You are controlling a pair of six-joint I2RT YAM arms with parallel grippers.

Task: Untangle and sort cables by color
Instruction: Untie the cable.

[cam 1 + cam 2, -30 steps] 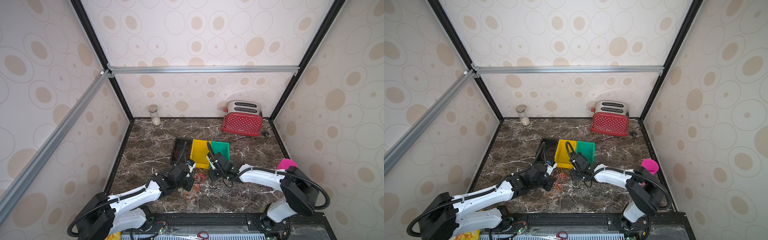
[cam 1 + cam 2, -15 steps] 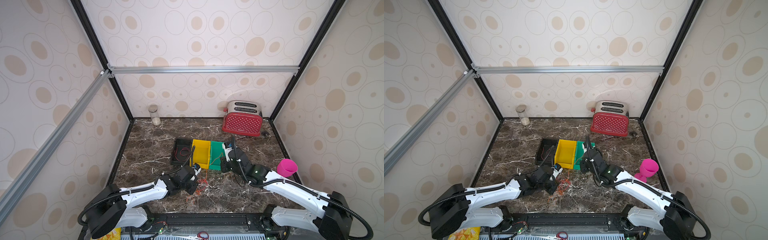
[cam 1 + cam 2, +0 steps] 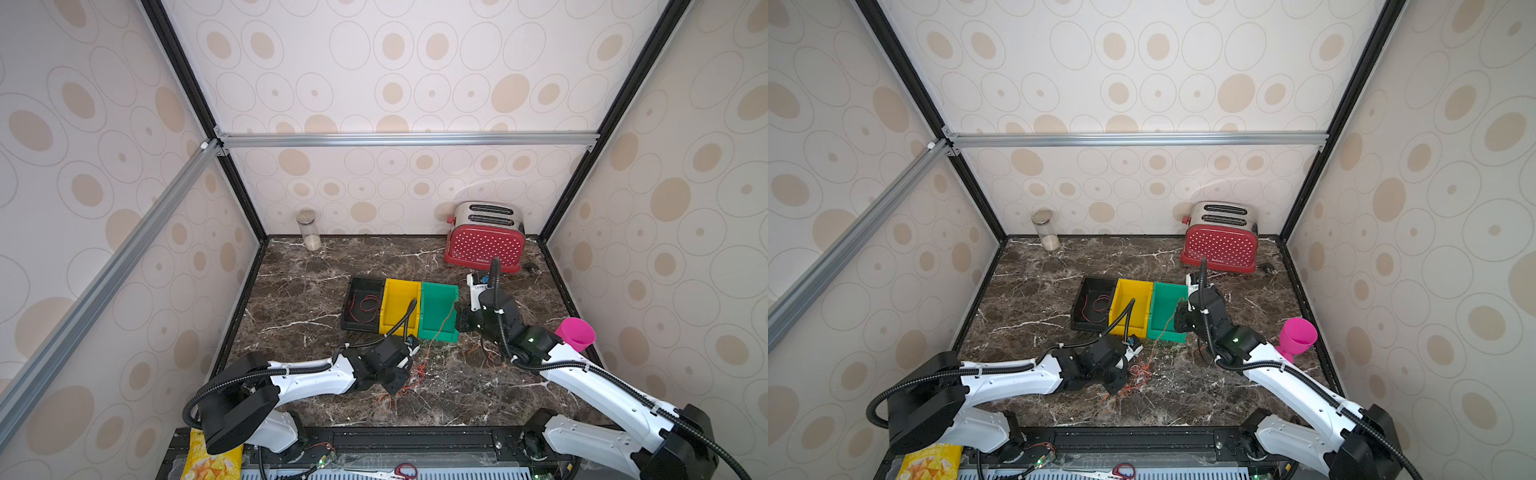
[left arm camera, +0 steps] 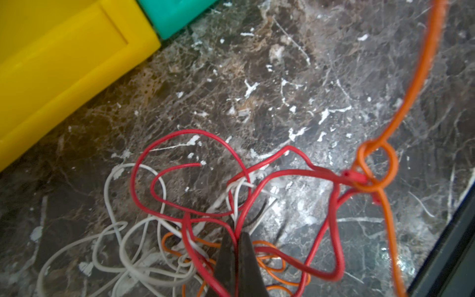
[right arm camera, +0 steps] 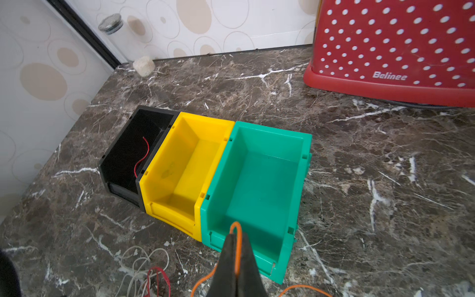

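As right gripper pinches orange cable, red cable inside left gripper

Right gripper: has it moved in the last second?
Yes. The right gripper, shut on an orange cable, went from in front of the yellow bin rightward to the green bin's front right corner.

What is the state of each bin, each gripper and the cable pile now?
black bin: holds a red wire.
yellow bin: empty.
green bin: empty.
left gripper: jaws shut on red cable.
right gripper: jaws shut on orange cable.
cable pile: tangled, unsorted.
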